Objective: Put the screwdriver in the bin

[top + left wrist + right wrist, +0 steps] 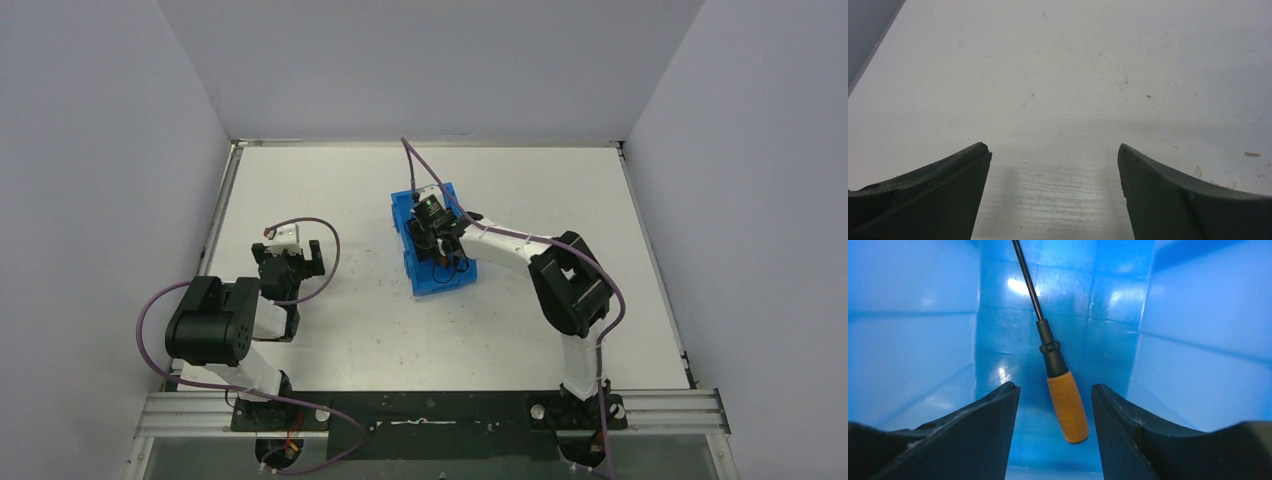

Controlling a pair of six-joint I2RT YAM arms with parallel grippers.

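The blue bin [408, 222] stands mid-table. My right gripper [436, 238] reaches down into it. In the right wrist view the bin's blue walls [913, 340] fill the frame. The screwdriver [1067, 405], with an orange handle and thin dark shaft, lies on the bin floor between my open right fingers [1055, 392], touching neither. The fingers [993, 410] stand apart on either side of the handle. My left gripper [290, 250] is open and empty over bare table at the left; the left wrist view [1054, 147] shows only the white surface between its fingers.
White walls enclose the table on the left, back and right. A purple cable [415, 165] arcs over the bin's far end. The metal rail [430, 405] runs along the near edge by the arm bases.
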